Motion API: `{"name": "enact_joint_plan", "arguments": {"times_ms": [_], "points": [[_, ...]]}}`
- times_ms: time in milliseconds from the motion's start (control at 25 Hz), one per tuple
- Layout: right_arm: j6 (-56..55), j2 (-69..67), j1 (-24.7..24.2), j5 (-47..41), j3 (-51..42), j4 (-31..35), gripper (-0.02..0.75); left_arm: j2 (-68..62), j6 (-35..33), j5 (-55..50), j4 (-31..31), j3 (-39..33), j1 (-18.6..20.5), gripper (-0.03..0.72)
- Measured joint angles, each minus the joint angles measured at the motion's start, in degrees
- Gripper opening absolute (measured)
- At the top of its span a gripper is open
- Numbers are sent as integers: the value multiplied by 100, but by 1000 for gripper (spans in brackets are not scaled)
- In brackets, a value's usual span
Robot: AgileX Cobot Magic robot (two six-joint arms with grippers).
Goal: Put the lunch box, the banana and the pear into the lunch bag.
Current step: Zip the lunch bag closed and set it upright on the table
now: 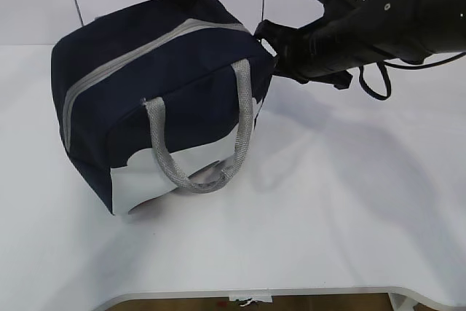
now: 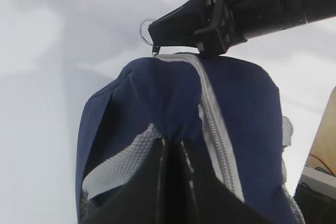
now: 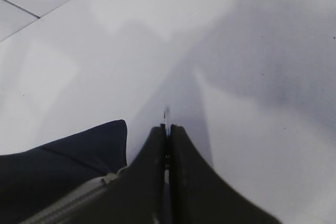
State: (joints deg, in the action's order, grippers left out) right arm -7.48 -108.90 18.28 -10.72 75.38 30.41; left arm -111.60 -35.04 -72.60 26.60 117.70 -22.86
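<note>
Exterior view: we see the lunch bag (image 1: 153, 100) tipped on the white table (image 1: 349, 209), lower white panel resting down, navy top leaning toward the back-left. Its grey zipper (image 1: 131, 56) runs along the upper face and looks shut along the length we can see. One grey strap handle (image 1: 200, 143) loops down the side facing us.

We see the right gripper (image 1: 263, 34) at the bag's far upper corner, right at the zipper's end. Right wrist view: its fingers (image 3: 152, 182) are pressed together, only a thin slit between them, and something small and metallic shows in that slit. We can't make out exactly what it is. Left wrist view puts the ring pull (image 2: 147, 31) right beside those fingertips, at the zipper's end.

The left gripper (image 2: 173, 156) sits at the top edge of the bag. Left wrist view: its jaws are nearly closed, clamped on navy fabric between strap and zipper. In the exterior view its tip is on top of the bag.

We can't see lunch box, banana or pear in any view.
</note>
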Motion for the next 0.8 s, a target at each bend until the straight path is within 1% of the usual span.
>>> {"name": "enact_joint_plan", "arguments": {"times_ms": [320, 440, 560, 800], "points": [[0, 38, 0, -93, 4, 3, -8, 0, 0, 0, 0, -24, 0, 3], [55, 86, 0, -128, 4, 3, 7, 0, 0, 0, 21, -47, 0, 3], [77, 164, -4, -156, 4, 3, 71, -24, 0, 10, 33, -47, 0, 3], [97, 383, -4, -179, 4, -18, 295, -197, 0, 41, 68, -47, 0, 3]]}}
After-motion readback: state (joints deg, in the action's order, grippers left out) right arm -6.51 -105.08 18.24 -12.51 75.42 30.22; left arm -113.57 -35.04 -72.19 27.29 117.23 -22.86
